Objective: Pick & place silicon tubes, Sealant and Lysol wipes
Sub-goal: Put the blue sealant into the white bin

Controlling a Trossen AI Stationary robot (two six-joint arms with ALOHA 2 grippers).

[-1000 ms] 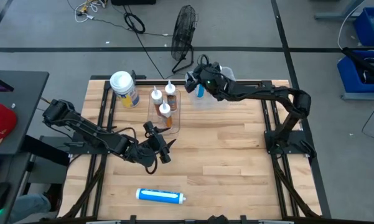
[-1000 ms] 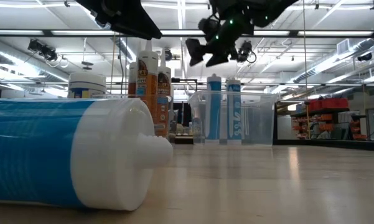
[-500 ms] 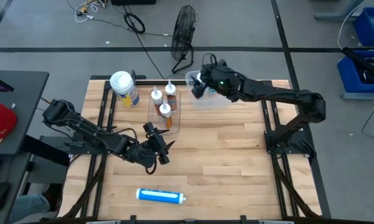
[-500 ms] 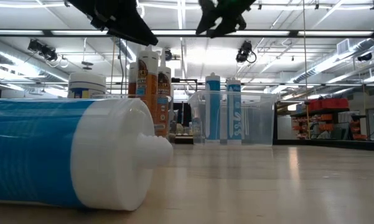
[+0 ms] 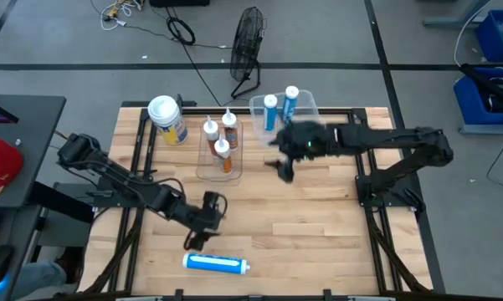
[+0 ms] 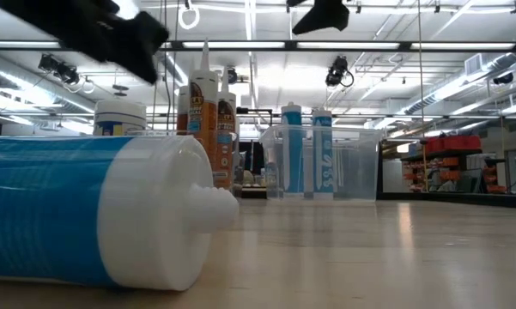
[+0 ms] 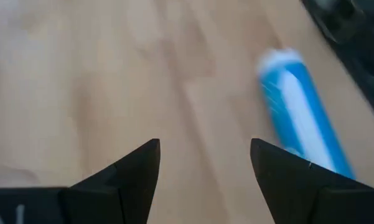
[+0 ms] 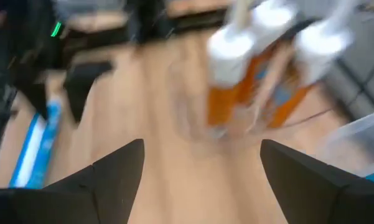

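Blue-and-white silicone tube (image 5: 215, 263) lies on its side near the surface's front edge. Left hand (image 5: 202, 235) just behind it, fingers spread, empty; a skewed approach could roll it off. Right hand (image 5: 284, 170) mid-surface, open, empty, near the orange nozzle-tipped sealant tubes (image 5: 220, 138) — tip risk. White-lidded yellow-and-blue Lysol wipes canister (image 5: 167, 120) upright at the back-left corner.

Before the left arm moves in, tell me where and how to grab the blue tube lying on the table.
Grip the blue tube mid-body, coming straight down from above. It lies flat near the front edge, so finger pads should close across its round sides, clear of the white cap end. The left end effector, open, is closest; the right end effector is farther off.
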